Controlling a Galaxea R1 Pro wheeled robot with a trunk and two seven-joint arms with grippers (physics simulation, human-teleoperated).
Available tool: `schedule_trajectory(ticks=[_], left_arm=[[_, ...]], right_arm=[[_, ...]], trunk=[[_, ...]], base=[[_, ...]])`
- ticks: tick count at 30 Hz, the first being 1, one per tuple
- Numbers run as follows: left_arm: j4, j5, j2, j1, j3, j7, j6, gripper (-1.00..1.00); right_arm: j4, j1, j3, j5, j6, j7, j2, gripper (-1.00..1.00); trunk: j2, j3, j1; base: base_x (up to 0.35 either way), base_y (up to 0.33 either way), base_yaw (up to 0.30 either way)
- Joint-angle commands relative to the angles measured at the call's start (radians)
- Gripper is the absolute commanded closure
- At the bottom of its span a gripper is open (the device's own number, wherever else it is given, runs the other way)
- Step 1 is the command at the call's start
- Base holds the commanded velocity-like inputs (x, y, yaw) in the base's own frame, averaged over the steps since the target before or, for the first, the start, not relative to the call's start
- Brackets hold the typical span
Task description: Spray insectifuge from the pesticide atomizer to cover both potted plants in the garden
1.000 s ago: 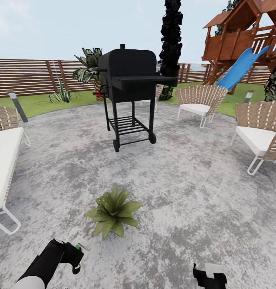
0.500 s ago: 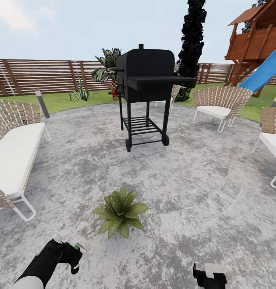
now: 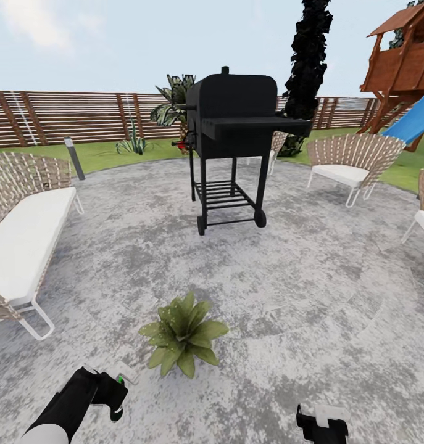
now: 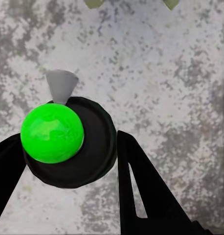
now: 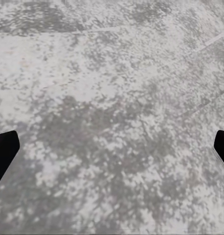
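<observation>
Ahead of me a black grill (image 3: 231,139) stands mid-patio (image 3: 310,277), a white-cushioned bench (image 3: 23,237) to one side, wicker chairs (image 3: 352,161) to the other, the slatted fence (image 3: 70,117) behind; nothing sits between me and the potted plant (image 3: 182,333), a low rosette on the stone just beyond my left gripper (image 3: 116,394); that gripper is clamped around the pesticide atomizer (image 4: 68,142), seen end-on along its long axis, nozzle toward the plant; my right gripper (image 3: 323,425) hangs spread wide, empty; since a second ago my view has swung left, arms unchanged.
</observation>
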Motion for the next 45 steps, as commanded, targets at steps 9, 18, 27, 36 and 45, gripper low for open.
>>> schedule_trajectory(ticks=[9,18,27,36,45], left_arm=[[-0.002,-0.005,-0.002,-0.001,-0.003,-0.008,0.004,1.00],[0.035,-0.011,0.051,0.018,-0.005,-0.018,-0.003,1.00],[0.046,-0.053,0.049,0.008,-0.069,-0.159,0.002,1.00],[0.038,-0.087,0.063,0.017,-0.104,-0.176,0.006,1.00],[0.001,-0.093,-0.007,-0.006,-0.123,-0.178,0.113,1.00]], right_arm=[[0.002,-0.001,-0.007,0.011,-0.002,-0.003,0.000,-1.00],[0.002,-0.001,-0.007,0.011,-0.002,-0.003,0.000,-1.00],[0.002,-0.001,-0.007,0.011,-0.002,-0.003,0.000,-1.00],[0.001,-0.001,-0.007,0.011,-0.002,-0.003,-0.001,-1.00],[0.001,-0.001,-0.007,0.011,-0.002,-0.005,-0.004,-1.00]], trunk=[[0.000,-0.001,0.000],[0.000,-0.001,0.000],[0.000,-0.001,0.000],[0.000,-0.001,0.000],[0.000,-0.001,0.000]], base=[[0.167,-0.163,0.063],[0.005,-0.004,0.133],[0.000,0.000,0.001],[0.000,0.000,0.000],[0.000,0.000,0.000]])
